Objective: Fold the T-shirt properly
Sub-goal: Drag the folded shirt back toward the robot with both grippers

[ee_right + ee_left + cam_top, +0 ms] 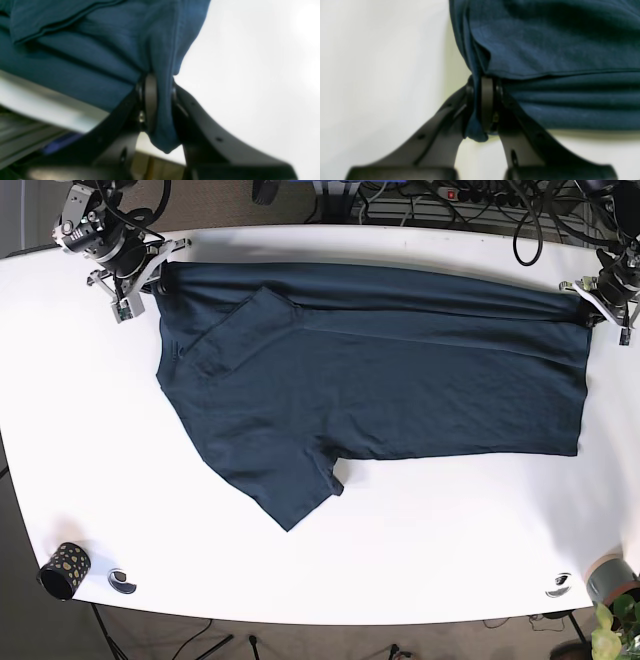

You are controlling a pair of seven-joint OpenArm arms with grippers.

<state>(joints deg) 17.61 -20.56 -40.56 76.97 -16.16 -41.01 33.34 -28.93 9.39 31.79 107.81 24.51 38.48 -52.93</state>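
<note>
A dark blue T-shirt (pixel 380 370) lies spread across the white table (pixel 420 530), its far edge stretched along the back between both arms. One sleeve (pixel 285 485) points toward the front, another (pixel 235 330) lies folded onto the body. My left gripper (pixel 483 105) is shut on a pinch of the shirt (pixel 545 50) at its corner; in the base view it (pixel 590 305) sits at the far right. My right gripper (pixel 157 102) is shut on a fold of the cloth (pixel 87 50), at the far left (pixel 150 280) of the base view.
A black dotted cup (pixel 62 568) and a small round item (pixel 122 581) sit near the front left edge. Another small round item (pixel 558 585) and a grey pot with a plant (pixel 610 580) stand at the front right. Cables (pixel 480 200) run behind the table.
</note>
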